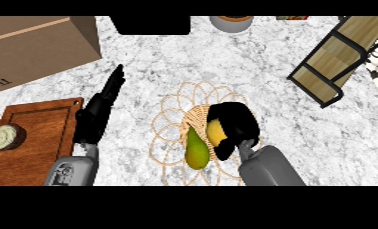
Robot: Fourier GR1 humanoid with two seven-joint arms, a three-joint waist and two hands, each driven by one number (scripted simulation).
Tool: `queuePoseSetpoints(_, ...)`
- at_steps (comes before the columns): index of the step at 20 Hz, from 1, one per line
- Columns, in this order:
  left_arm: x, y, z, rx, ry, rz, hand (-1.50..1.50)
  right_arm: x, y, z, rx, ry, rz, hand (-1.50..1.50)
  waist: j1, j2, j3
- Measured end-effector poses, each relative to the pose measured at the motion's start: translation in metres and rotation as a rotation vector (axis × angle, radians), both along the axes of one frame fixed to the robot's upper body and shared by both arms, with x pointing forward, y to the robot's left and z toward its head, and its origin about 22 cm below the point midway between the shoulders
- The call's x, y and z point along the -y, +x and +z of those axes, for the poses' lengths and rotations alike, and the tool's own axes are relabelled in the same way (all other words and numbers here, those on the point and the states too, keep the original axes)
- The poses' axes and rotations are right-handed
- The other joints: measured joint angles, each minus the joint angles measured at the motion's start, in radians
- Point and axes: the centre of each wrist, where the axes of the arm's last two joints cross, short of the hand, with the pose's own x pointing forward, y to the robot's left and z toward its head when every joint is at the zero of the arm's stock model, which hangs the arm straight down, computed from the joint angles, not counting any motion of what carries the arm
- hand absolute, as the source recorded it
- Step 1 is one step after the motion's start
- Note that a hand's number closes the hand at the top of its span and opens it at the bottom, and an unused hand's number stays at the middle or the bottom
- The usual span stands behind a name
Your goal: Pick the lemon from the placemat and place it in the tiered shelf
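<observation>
Your left forearm (71, 172) and right forearm (272, 167) are smooth grey casings. The left hand (96, 115) and right hand (238, 122) are plain black.

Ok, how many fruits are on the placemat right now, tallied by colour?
Yellow: 1, the lemon, with the right hand curled round it.
Green: 1, a pear-shaped fruit beside it.
Total: 2, both on the placemat.
</observation>
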Motion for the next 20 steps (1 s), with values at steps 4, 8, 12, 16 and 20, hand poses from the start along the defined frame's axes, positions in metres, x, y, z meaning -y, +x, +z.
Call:
queuePoseSetpoints(4, -0.004, 0.005, 0.006, 0.010, 0.001, 0.000, 0.00, 0.002, -0.004, -0.002, 0.031, 0.005, 0.008, 1.50, -0.001, 0.000, 0.000)
queuePoseSetpoints(8, -0.002, 0.006, 0.006, 0.004, -0.001, 0.009, 0.00, 0.024, -0.016, -0.002, 0.064, 0.042, 0.051, 1.50, -0.008, -0.001, 0.000)
queuePoseSetpoints(12, -0.013, 0.006, 0.005, -0.001, 0.002, 0.043, 0.00, 0.090, -0.041, -0.001, 0.066, 0.052, 0.232, 1.50, -0.043, -0.008, 0.001)
queuePoseSetpoints(16, -0.020, 0.000, -0.001, -0.009, -0.001, 0.066, 0.00, 0.156, -0.060, 0.013, 0.082, 0.134, 0.352, 1.50, -0.069, -0.011, 0.002)
queuePoseSetpoints(20, -0.021, -0.003, -0.001, -0.002, -0.003, 0.081, 0.00, 0.209, -0.077, 0.031, 0.117, 0.337, 0.377, 1.50, -0.083, -0.013, 0.003)
